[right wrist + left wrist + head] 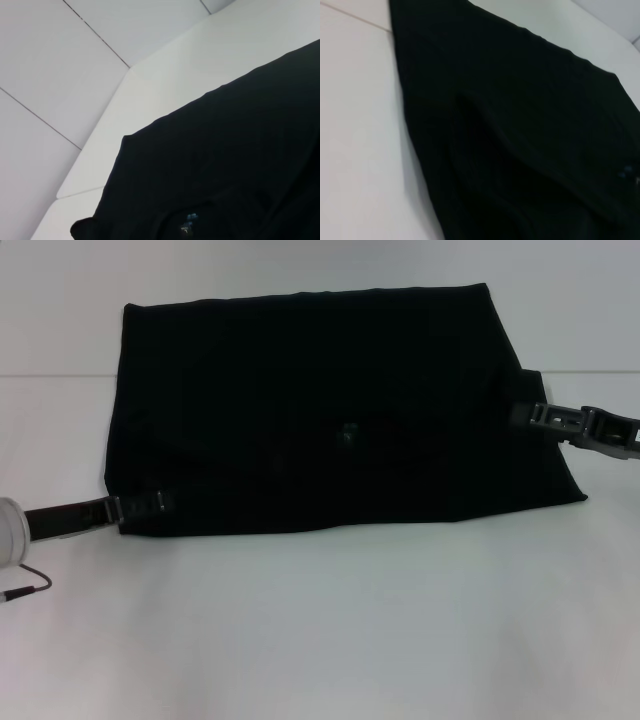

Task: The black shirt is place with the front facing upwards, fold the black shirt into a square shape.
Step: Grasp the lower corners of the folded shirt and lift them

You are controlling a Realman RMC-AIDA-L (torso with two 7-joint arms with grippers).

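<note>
A: Shirt on the table, folks. The black shirt [330, 410] lies flat across the middle of the white table [330, 640], already a wide rectangle, no sleeves sticking out, no lettering showing in the head view.

B: And both arms are in on it. The left pincer [150, 505] sits at the near left corner of the cloth, low against the table. The right pincer [535, 417] is at the right edge, about halfway along it.

A: Pinching or spread?

B: Can't tell for either one. Black fingers over black fabric, and neither wrist view shows its own fingers, just cloth and table.

A: There's a small blue neck label [190, 217] peeking out in the right wrist view, near the middle of the garment.

B: Right. So I'd judge the sleeve folds are done and we're at the step that shortens this rectangle toward a square.

A: What does the next move call for?

B: A firm hold on every layer at the edges, then carrying one side across so the edges line up. If only the top layer is caught, the fold will likely bunch.
</note>
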